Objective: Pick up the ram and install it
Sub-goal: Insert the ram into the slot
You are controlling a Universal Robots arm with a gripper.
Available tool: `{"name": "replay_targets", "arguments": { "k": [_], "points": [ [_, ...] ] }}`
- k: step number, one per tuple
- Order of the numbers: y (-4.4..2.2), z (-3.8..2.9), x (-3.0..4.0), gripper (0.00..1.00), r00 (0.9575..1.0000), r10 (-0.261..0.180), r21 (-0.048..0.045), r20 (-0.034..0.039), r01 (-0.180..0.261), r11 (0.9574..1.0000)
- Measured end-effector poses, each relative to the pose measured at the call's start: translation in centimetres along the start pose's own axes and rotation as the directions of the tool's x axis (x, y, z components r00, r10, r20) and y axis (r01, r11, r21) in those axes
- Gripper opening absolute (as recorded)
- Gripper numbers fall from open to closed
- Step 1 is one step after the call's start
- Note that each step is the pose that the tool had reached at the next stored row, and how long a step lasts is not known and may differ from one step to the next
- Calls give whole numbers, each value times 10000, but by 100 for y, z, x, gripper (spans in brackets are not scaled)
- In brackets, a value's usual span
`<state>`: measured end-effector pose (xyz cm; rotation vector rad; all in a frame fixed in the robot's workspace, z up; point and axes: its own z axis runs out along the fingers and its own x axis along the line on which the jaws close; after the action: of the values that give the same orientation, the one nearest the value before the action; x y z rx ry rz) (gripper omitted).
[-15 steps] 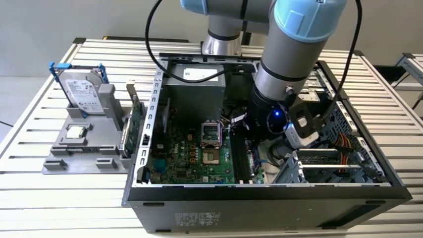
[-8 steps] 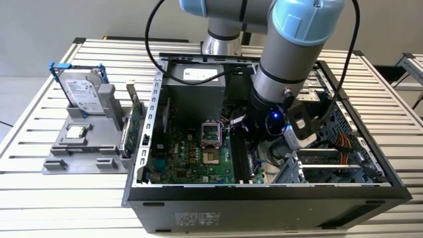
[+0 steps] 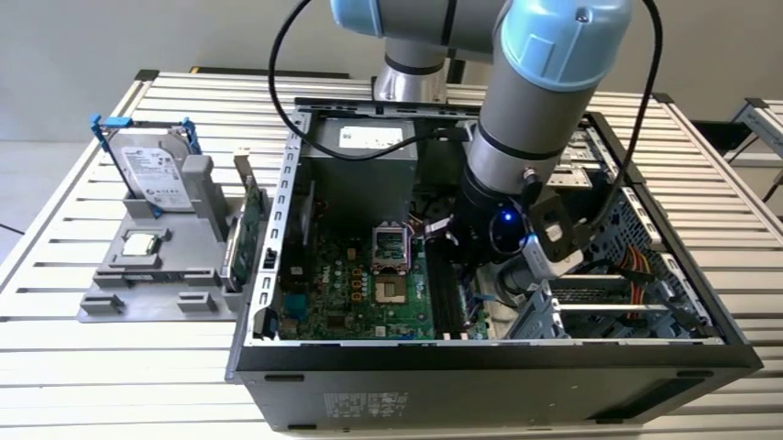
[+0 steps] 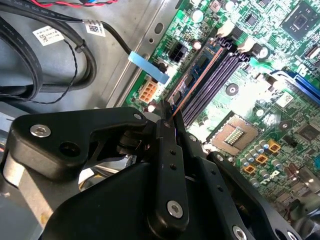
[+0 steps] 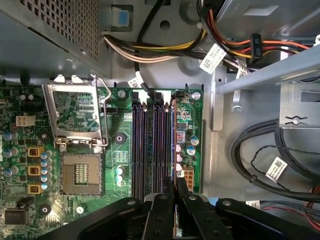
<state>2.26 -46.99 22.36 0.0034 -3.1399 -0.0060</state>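
The ram (image 5: 173,145) is a thin stick seen edge-on, standing along the outermost of the dark memory slots (image 5: 145,145) on the green motherboard (image 5: 115,150). In the second wrist view the ram (image 4: 197,80) shows as a thin copper-coloured line running from the black fingers down into the slot. My gripper (image 5: 174,182) is shut on the ram's near end, one finger against each face, as the second wrist view also shows from the side. In the exterior view the arm's wrist (image 3: 514,229) reaches down into the open computer case (image 3: 490,353).
An open processor socket (image 5: 80,172) lies beside the slots. Cable bundles (image 5: 165,50) and a metal crossbar (image 5: 260,75) crowd the case. Outside, a grey tray (image 3: 110,302) holds a hard drive (image 3: 159,174), a square processor chip (image 3: 141,243) and a green card (image 3: 251,225).
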Motion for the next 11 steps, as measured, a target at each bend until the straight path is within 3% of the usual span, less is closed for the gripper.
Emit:
{"name": "replay_targets", "arguments": {
  "k": [11],
  "points": [
    [-13, 26, 7, 0, 10000, -21, 9, -1, 21, 10000]
  ]
}}
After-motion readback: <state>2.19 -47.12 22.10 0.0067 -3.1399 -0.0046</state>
